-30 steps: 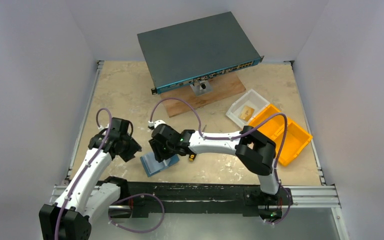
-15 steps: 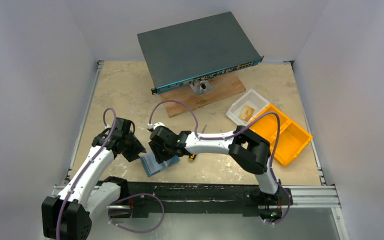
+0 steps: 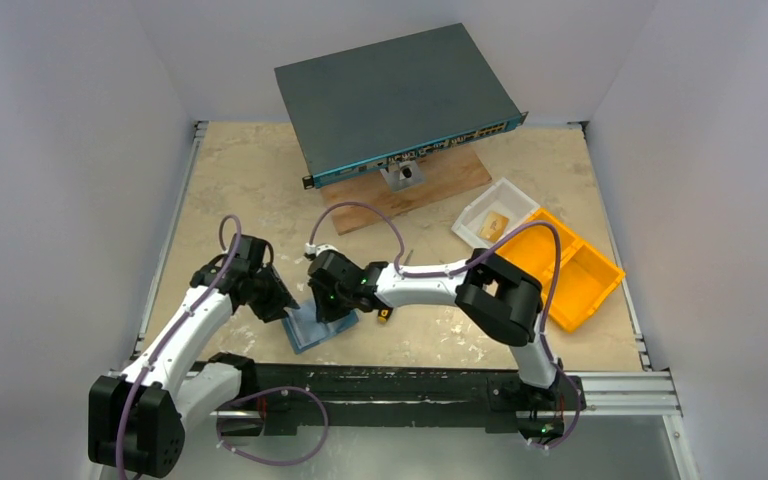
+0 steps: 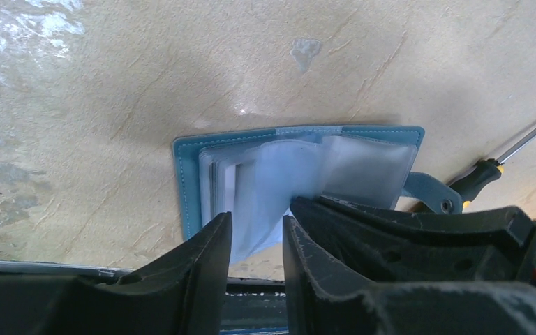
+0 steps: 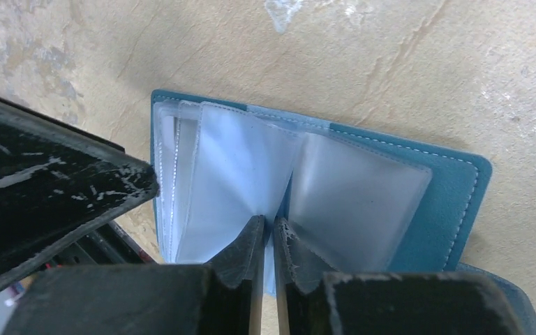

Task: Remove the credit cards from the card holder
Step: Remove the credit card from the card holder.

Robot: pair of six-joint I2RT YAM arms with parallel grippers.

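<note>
The teal-blue card holder (image 3: 305, 332) lies open on the table, its clear plastic sleeves fanned up (image 4: 300, 167) (image 5: 363, 188). My right gripper (image 3: 335, 303) (image 5: 269, 227) comes down on its middle and is shut on one pale sleeve near the spine. At the holder's left edge, my left gripper (image 3: 282, 303) (image 4: 257, 230) stands open with a narrow gap, and nothing is between its fingers. No credit cards can be told apart inside the sleeves.
A screwdriver with a black and yellow handle (image 4: 485, 176) lies just right of the holder. Further back are a dark network switch box (image 3: 395, 95) on a wooden board (image 3: 445, 180), a white tray (image 3: 495, 215) and an orange bin (image 3: 575, 275). A metal rail (image 3: 410, 385) borders the near edge.
My left gripper moved right to the holder's left edge. My right gripper shifted slightly and closed on a sleeve.
</note>
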